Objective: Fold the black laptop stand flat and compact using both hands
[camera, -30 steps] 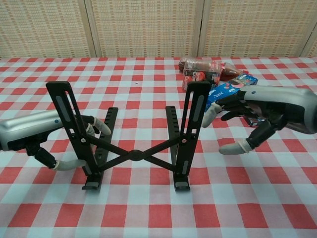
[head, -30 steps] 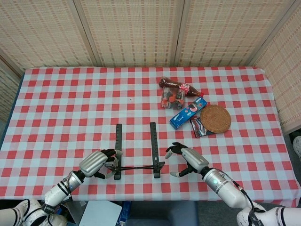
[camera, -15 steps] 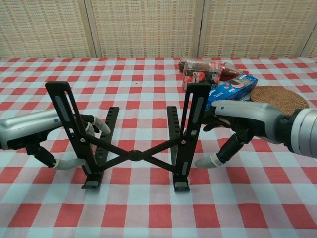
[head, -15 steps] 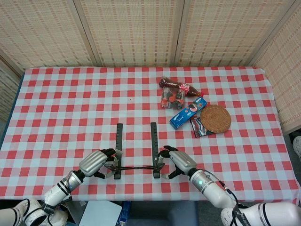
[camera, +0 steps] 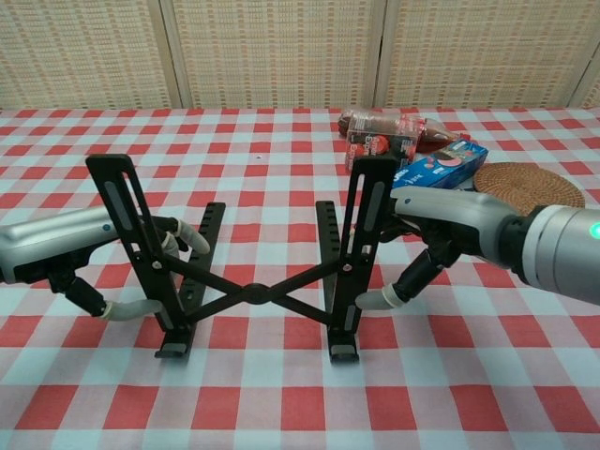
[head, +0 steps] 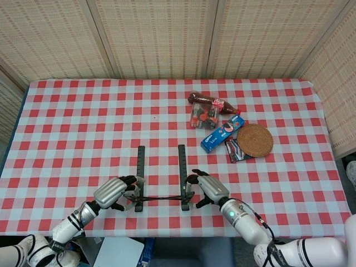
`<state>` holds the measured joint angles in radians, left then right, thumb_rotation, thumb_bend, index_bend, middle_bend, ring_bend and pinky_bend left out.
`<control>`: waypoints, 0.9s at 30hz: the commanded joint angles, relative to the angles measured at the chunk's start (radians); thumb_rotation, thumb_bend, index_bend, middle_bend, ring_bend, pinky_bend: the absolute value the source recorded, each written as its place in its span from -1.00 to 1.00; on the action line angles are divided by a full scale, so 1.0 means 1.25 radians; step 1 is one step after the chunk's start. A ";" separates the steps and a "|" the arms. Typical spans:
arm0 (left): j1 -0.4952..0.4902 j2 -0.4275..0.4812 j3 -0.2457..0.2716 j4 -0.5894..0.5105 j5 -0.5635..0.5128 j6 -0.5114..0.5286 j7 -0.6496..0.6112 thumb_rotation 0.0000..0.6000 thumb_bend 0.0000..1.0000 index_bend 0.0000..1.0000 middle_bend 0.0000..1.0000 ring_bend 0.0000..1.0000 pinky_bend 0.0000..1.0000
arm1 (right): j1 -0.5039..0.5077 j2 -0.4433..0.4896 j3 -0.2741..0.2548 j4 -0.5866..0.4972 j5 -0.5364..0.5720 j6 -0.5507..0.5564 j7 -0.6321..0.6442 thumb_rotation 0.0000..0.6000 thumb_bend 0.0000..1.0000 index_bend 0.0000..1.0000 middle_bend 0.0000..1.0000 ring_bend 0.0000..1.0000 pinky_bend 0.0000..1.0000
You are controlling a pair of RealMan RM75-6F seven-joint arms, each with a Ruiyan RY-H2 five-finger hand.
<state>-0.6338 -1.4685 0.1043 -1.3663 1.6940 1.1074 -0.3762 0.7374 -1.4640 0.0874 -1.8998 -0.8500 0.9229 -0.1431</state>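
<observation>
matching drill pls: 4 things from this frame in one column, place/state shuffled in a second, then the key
1. laptop stand
2. left hand
3. woven coaster
4. blue box

A. round, at the table's right side
B. at the stand's left upright
C. open, uprights raised, cross brace spread
D. lying beside the coaster, on its left

Pairs: 1-C, 2-B, 3-A, 4-D
</observation>
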 commanded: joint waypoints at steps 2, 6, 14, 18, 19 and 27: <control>-0.001 0.000 -0.001 -0.001 0.000 0.001 -0.001 1.00 -0.30 0.00 -0.58 -0.59 -0.33 | 0.002 -0.009 0.001 0.005 0.007 0.001 -0.009 1.00 -0.59 0.03 -0.48 -0.92 -0.85; -0.001 0.000 -0.001 -0.002 0.000 0.002 -0.001 1.00 -0.30 0.00 -0.58 -0.59 -0.33 | 0.002 -0.017 0.002 0.009 0.012 0.005 -0.020 1.00 -0.59 0.05 -0.47 -0.92 -0.85; -0.001 0.000 -0.001 -0.001 0.000 0.002 -0.003 1.00 -0.30 0.00 -0.58 -0.59 -0.33 | 0.000 -0.026 0.007 0.010 0.022 0.013 -0.032 1.00 -0.48 0.09 -0.46 -0.92 -0.85; -0.002 -0.002 -0.001 0.000 0.000 0.001 -0.002 1.00 -0.30 0.00 -0.58 -0.59 -0.33 | 0.001 -0.029 0.008 0.011 0.026 0.013 -0.037 1.00 -0.43 0.10 -0.45 -0.92 -0.85; -0.002 -0.002 -0.001 0.001 -0.001 0.001 -0.002 1.00 -0.30 0.00 -0.58 -0.59 -0.33 | 0.001 -0.030 0.008 0.012 0.027 0.013 -0.038 1.00 -0.42 0.10 -0.45 -0.92 -0.85; -0.003 0.000 -0.002 -0.001 0.000 0.003 -0.004 1.00 -0.30 0.00 -0.58 -0.59 -0.33 | -0.003 -0.045 0.012 0.015 0.024 0.022 -0.043 1.00 -0.31 0.18 -0.41 -0.88 -0.85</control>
<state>-0.6376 -1.4687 0.1018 -1.3676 1.6941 1.1105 -0.3815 0.7339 -1.5195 0.1025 -1.8813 -0.8194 0.9504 -0.1958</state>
